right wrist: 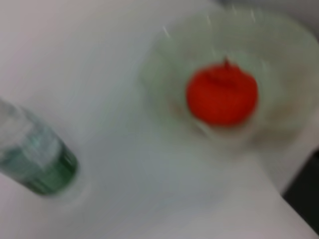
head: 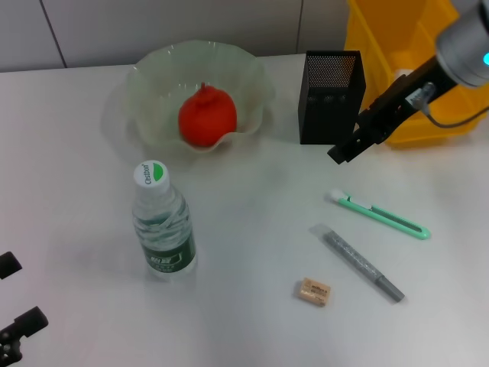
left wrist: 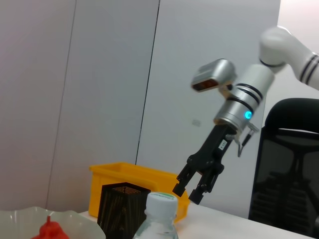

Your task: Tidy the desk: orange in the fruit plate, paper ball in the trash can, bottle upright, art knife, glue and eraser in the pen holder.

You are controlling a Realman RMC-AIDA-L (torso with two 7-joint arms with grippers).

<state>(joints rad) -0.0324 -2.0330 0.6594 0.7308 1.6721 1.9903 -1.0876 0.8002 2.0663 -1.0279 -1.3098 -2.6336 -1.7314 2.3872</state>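
Note:
An orange (head: pixel 206 115) lies in the clear fruit plate (head: pixel 153 69) at the back. A water bottle (head: pixel 163 225) with a green-and-white cap stands upright in front of the plate. A black mesh pen holder (head: pixel 331 95) stands at the back right. A green art knife (head: pixel 380 215), a grey glue stick (head: pixel 363 264) and a tan eraser (head: pixel 313 292) lie on the table in front of the holder. My right gripper (head: pixel 344 151) hangs open and empty in the air beside the holder, above the knife. My left gripper (head: pixel 15 294) is open at the front left corner. No paper ball shows.
A yellow bin (head: pixel 412 61) stands behind and to the right of the pen holder, under my right arm. The table (head: pixel 252 229) is white. A black chair (left wrist: pixel 289 164) stands beyond the table in the left wrist view.

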